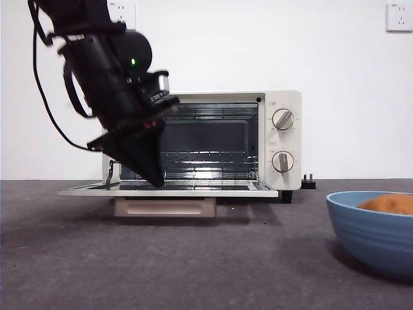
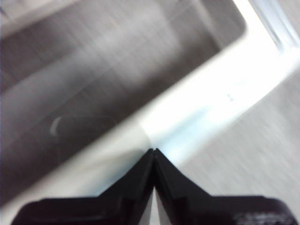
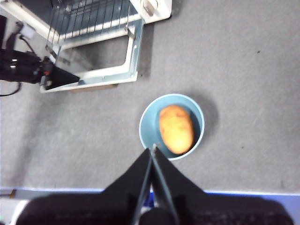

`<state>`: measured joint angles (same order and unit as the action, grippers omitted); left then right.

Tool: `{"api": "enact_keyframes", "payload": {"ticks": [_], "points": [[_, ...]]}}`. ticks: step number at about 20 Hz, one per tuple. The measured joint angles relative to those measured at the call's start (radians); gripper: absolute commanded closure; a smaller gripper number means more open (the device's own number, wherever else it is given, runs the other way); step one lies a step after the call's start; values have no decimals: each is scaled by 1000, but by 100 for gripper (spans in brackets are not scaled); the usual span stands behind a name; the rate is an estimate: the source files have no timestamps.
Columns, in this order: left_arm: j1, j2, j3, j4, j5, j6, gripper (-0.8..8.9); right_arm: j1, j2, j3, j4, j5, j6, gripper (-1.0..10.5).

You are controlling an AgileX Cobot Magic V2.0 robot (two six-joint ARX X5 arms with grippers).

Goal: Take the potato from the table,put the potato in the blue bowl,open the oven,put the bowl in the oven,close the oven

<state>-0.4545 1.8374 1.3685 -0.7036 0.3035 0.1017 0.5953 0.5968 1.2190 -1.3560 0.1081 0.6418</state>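
The oven (image 1: 277, 139) stands open, its door (image 1: 213, 191) lying flat with the beige handle (image 1: 164, 206) underneath. My left gripper (image 1: 156, 181) is shut, its tips just above the door's left part; in the blurred left wrist view the left gripper (image 2: 153, 151) sits over the door's white frame (image 2: 211, 108). The potato (image 3: 176, 129) lies inside the blue bowl (image 3: 149, 126) on the table (image 1: 193, 271), at the right of the front view. My right gripper (image 3: 153, 147) is shut and empty, high above the bowl's near rim.
Wire racks show inside the oven cavity (image 1: 206, 139). Two knobs (image 1: 282, 119) are on its right panel. A small black plug (image 1: 308, 182) lies right of the oven. A blue strip marks the table's front edge (image 3: 234, 193).
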Motion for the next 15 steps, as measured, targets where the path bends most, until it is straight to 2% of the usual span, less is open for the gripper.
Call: {"api": "enact_keyframes", "payload": {"ticks": [7, 12, 15], "points": [[-27, -353, -2, -159, 5, 3, 819, 0, 154, -17, 0, -56, -19, 958], [-27, -549, -2, -286, 5, 15, 819, 0, 220, -232, 2, -45, -36, 958], [-27, -624, -2, -380, 5, 19, 819, -3, 231, -340, 119, -56, -15, 936]]}}
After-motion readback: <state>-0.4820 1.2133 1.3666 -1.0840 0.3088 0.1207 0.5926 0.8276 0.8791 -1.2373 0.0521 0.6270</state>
